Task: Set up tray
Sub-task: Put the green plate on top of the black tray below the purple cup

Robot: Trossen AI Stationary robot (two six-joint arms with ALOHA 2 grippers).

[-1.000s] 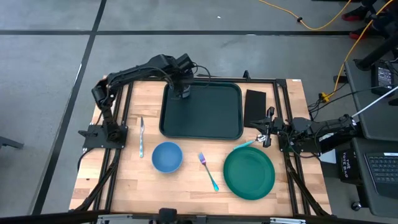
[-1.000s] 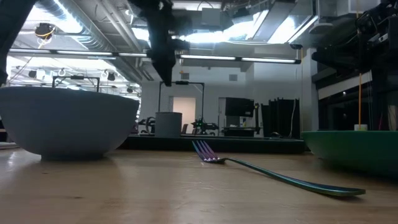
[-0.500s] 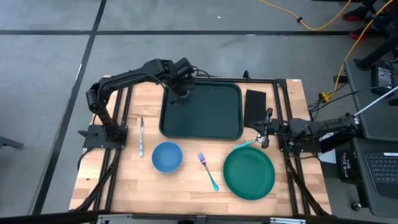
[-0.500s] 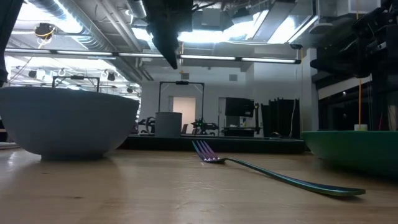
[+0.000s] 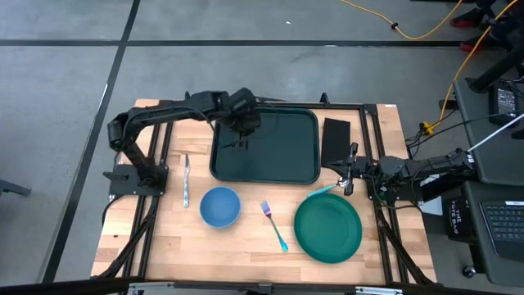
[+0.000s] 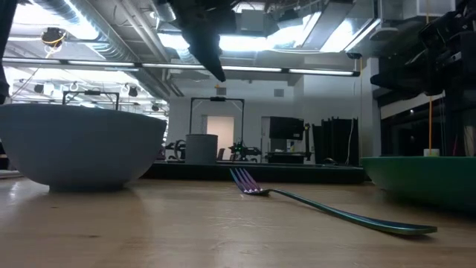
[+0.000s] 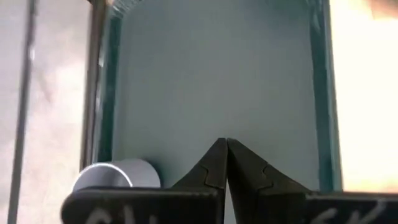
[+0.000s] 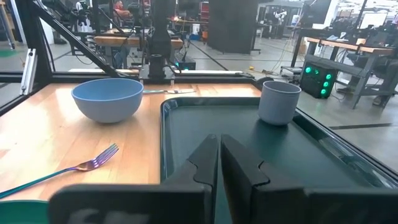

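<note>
The tray [image 5: 266, 146] lies at the table's far edge, midway along. Near edge: plate [image 5: 328, 227], fork [image 5: 274, 225] and bowl [image 5: 219, 206], apparently waiting to be loaded. Right gripper [image 8: 219, 149] waits pinched shut at the right edge. Left gripper [image 7: 226, 152], fingers together and empty, hovers over the tray's far-left corner beside a grey cup [image 8: 279, 103], which the wrist and low views show.

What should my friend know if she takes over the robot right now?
Left end effector: shut, empty, above the tray near its far-left corner.
Right end effector: shut, empty, waiting at the table's right edge, near the black napkin.
Done: grey cup stands upright in the tray's far-left corner.
Left: blue bowl, green plate, iridescent fork and two more utensils lie on the table, outside the tray.
</note>
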